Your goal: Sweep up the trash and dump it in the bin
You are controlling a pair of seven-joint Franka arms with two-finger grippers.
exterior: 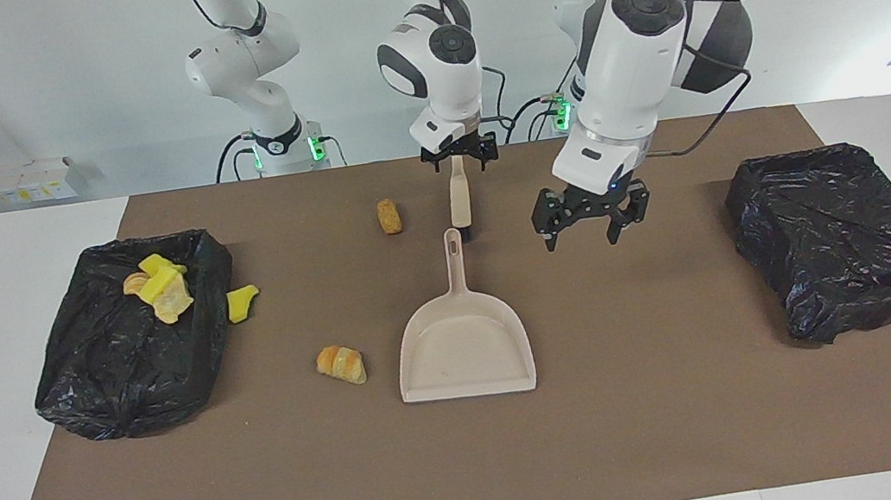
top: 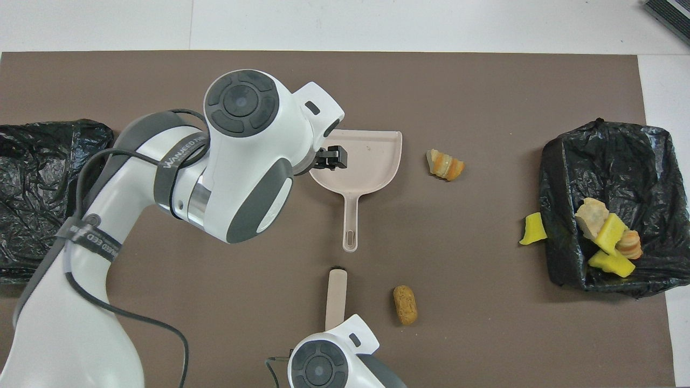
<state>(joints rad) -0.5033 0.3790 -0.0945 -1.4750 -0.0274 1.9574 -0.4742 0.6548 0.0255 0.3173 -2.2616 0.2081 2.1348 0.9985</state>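
Two glossy white arms with dark grey joint caps, black cables looped outside, black lettered bands, green-lit bases, ending in small black grippers.

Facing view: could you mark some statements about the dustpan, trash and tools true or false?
1. The dustpan has nothing in it. True.
2. The croissant lies in the dustpan. False: it lies on the mat beside it.
3. A yellow wedge lies on the mat beside a bin. True.
4. The left tool grips the dustpan's handle. False: it hangs open over the mat beside the handle.
5. The right tool is over the croissant. False: it is at the handle end of the brush.
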